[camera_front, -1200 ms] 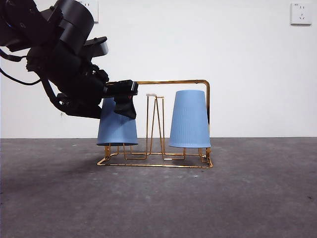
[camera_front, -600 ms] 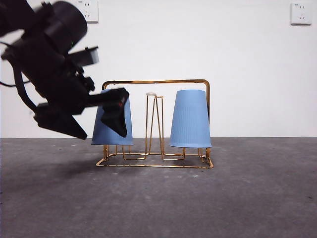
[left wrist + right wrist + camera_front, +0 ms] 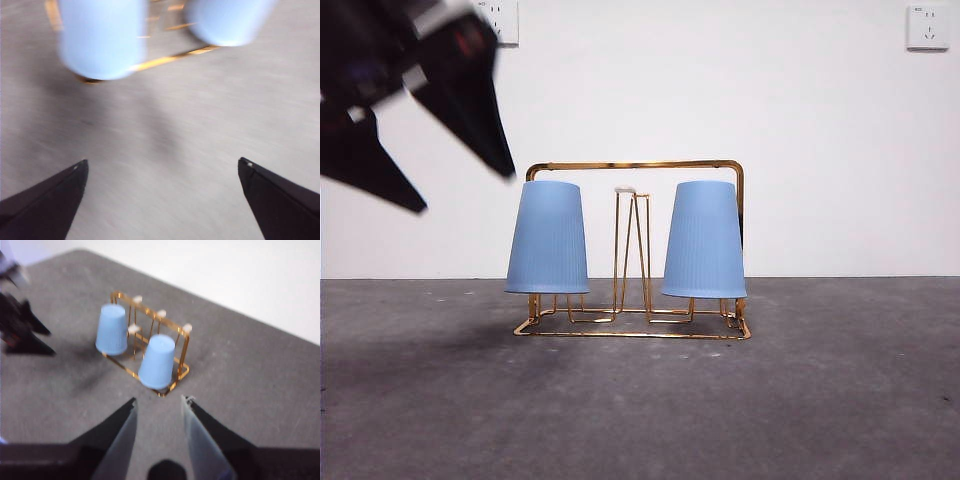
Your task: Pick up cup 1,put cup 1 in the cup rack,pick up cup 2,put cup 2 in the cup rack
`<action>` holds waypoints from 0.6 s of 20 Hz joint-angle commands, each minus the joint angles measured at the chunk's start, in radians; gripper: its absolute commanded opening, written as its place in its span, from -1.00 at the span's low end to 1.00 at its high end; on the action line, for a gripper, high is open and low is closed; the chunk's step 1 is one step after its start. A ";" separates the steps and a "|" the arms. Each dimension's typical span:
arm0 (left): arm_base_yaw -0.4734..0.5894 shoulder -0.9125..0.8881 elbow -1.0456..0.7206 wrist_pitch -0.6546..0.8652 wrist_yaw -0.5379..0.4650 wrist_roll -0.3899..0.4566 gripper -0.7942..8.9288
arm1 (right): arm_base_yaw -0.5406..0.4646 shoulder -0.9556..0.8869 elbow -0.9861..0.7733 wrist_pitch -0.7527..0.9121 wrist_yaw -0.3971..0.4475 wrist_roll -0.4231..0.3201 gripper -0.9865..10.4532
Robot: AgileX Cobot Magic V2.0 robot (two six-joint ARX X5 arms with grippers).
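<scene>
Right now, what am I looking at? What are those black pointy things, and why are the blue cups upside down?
This is a robot with two arms at a grey table. Each arm ends in a gripper with two black jaws. One picture looks level across the table. The other two come from cameras on the arms' wrists, so each shows its own jaws at the bottom. On the table stands a gold wire cup rack. Two blue cups, the left cup and the right cup, sit upside down over its prongs. The left gripper is open, empty, and apart from the cups. The right gripper is open too, holding nothing, farther from the rack.
</scene>
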 commanded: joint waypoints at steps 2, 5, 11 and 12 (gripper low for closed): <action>-0.001 -0.141 0.062 -0.162 0.151 -0.009 0.20 | 0.000 0.017 -0.008 -0.058 -0.005 0.015 -0.55; -0.003 -0.237 0.154 -0.304 0.212 -0.009 0.12 | 0.000 0.036 -0.008 -0.121 -0.005 0.033 -0.55; -0.003 -0.308 0.336 -0.436 0.221 -0.008 -0.85 | 0.000 0.092 -0.008 -0.210 -0.079 0.033 -0.85; -0.003 -0.309 0.352 -0.439 0.222 -0.008 -0.85 | 0.000 0.099 -0.008 -0.216 -0.098 0.032 -0.84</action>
